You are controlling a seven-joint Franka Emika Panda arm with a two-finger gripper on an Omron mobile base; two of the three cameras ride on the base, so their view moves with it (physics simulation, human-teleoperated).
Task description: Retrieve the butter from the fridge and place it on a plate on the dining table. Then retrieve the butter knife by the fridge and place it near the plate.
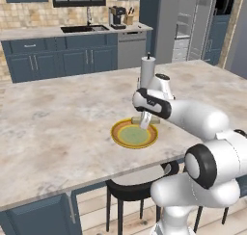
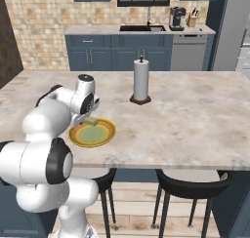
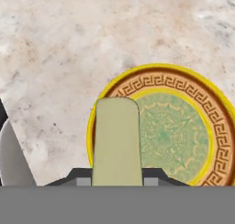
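The butter, a pale yellow-green stick, sits clamped between the two dark finger tips of the gripper, its length running up and away from the hand; in the hand view it overlaps the near rim of the plate, covering the yellow edge and part of the patterned orange band; whether it touches the plate or hangs just above it I cannot tell. From the right base view the butter shows as a small block at the plate's back-left edge, under the gripper; the plate lies flat on the dining table, close to the table's near edge; its centre is pale green. Farther back on the beige marbled top stands an upright paper towel roll on a dark base, well apart from the plate; black round stools tuck under the near edge.
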